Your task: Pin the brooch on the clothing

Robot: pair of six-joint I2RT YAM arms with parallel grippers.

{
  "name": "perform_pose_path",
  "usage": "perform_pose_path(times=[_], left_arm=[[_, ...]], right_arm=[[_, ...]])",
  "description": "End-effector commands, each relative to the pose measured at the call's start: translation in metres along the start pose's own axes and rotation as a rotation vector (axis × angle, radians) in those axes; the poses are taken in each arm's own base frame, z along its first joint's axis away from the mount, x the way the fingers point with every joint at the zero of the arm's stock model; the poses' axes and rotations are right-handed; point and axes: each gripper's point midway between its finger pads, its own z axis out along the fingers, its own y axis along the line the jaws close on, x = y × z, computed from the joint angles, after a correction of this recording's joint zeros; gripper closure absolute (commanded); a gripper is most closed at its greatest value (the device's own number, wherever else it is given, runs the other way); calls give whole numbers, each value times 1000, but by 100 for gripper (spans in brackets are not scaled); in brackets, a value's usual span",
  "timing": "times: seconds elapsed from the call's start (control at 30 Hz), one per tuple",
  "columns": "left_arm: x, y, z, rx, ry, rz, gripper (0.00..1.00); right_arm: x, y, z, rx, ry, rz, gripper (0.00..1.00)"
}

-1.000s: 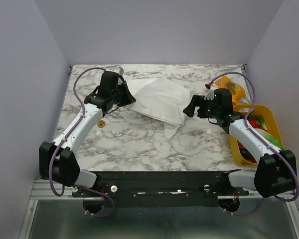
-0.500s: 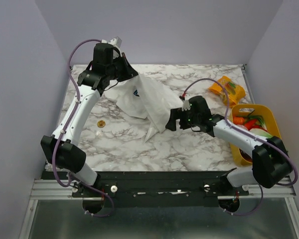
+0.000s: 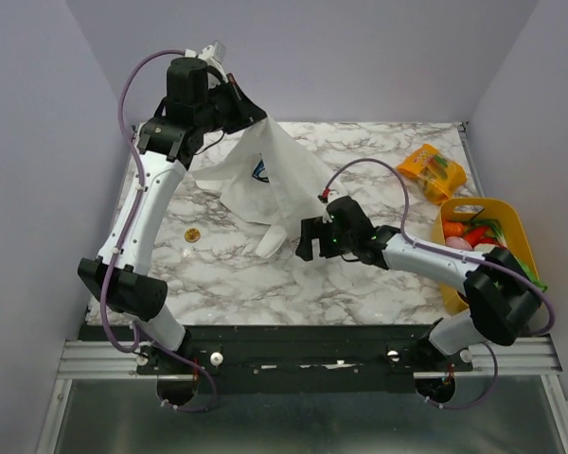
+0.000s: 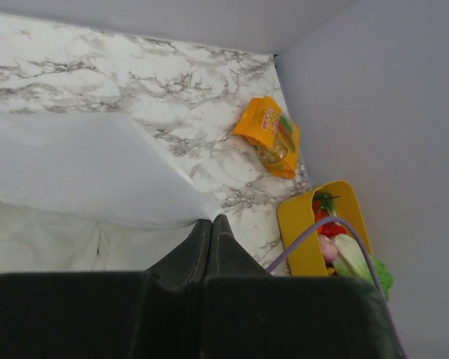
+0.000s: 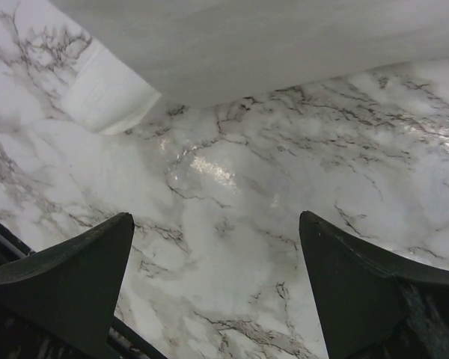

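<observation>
Though unseen by wrist cameras, brooch [image 3: 193, 234] shows overhead.

free: marble table [image 3: 360, 284] under right pincer [image 3: 306, 239] | blocked: hanging T-shirt [image 3: 284, 184] just beyond, seemingly touching table

- Brooch [image 3: 193, 234]: a gold speck on the marble in the top view. Its shape and pin are too small to tell.
- T-shirt [image 3: 282, 189]: hangs bunched. Flower emblem [image 3: 261, 170] partly folded under, with only a blue edge showing. The left wrist view cuts the T-shirt [image 4: 75, 179] off at the left edge. The right wrist view cuts the T-shirt [image 5: 284, 45] off at the top edge.
- Left gripper [image 3: 254, 112]: from above, cloth covers the pinch point. The part of the garment it holds, possibly a shoulder, cannot be settled.
- Yellow basket [image 3: 492, 202]: near wall hidden behind the right arm [image 3: 426, 257]. Contents too small to name.
</observation>
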Motion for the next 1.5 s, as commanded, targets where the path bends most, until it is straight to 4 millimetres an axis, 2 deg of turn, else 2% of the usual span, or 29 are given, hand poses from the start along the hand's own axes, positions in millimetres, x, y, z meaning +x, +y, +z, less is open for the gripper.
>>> perform_pose_path(times=[0.0,0.03,0.1,0.23,0.33,0.47,0.63,0.67,0.73,0.77,0.83,0.97,1.0,1.07,1.1,1.17,1.2,1.3,1.33,1.4,1.43,1.47], left_arm=[[-40,-47,-45,96,-154,23,100],[-44,-50,-48,100,-172,23,100],[-49,-57,-52,115,-199,21,100],[-57,-64,-52,134,-224,3,100],[-64,-71,-48,159,-239,-14,100],[-82,-95,-54,212,-280,-1,100],[-83,-107,-50,239,-294,4,100],[-82,-107,-49,240,-293,0,100],[-81,-105,-48,234,-291,-5,100],[-81,-103,-47,227,-291,-7,100],[-74,-94,-44,197,-281,-15,100],[-62,-63,-39,82,-283,-11,100],[-52,-47,-37,31,-272,-9,100],[-47,-19,-38,-61,-301,-25,100],[-33,0,-38,-98,-293,-34,100],[-31,29,-41,-152,-310,-63,100],[-20,49,-40,-184,-293,-83,100],[-14,85,-39,-242,-288,-119,100],[-12,89,-37,-234,-277,-124,100],[-9,104,-32,-249,-260,-144,100],[-7,106,-28,-235,-241,-150,100],[-4,107,-26,-227,-225,-157,100]], right_arm=[[-34,-11,-20,90,-198,77,0],[-43,-9,-30,80,-240,75,0],[-44,-7,-37,63,-266,70,0],[-49,11,-41,-20,-260,37,0],[-45,22,-34,-48,-229,29,0],[-39,28,-26,-55,-202,28,0],[-52,39,-12,-64,-232,-3,0],[-51,50,-10,-75,-231,-29,0],[-47,58,-4,-54,-229,-72,0],[-45,73,-4,-69,-229,-98,0],[-40,80,0,-67,-218,-96,0],[-17,72,16,-42,-155,-54,0],[-15,71,18,-39,-150,-53,0],[-12,72,19,-46,-140,-43,0],[-12,73,20,-50,-138,-46,0],[-18,76,19,-52,-151,-52,0],[-20,76,20,-49,-156,-56,0],[-36,83,23,-54,-182,-105,0],[-32,82,32,-50,-161,-140,0],[-47,94,38,-60,-167,-170,0],[-43,91,46,-37,-134,-206,1],[-43,97,57,-27,-109,-232,1]])
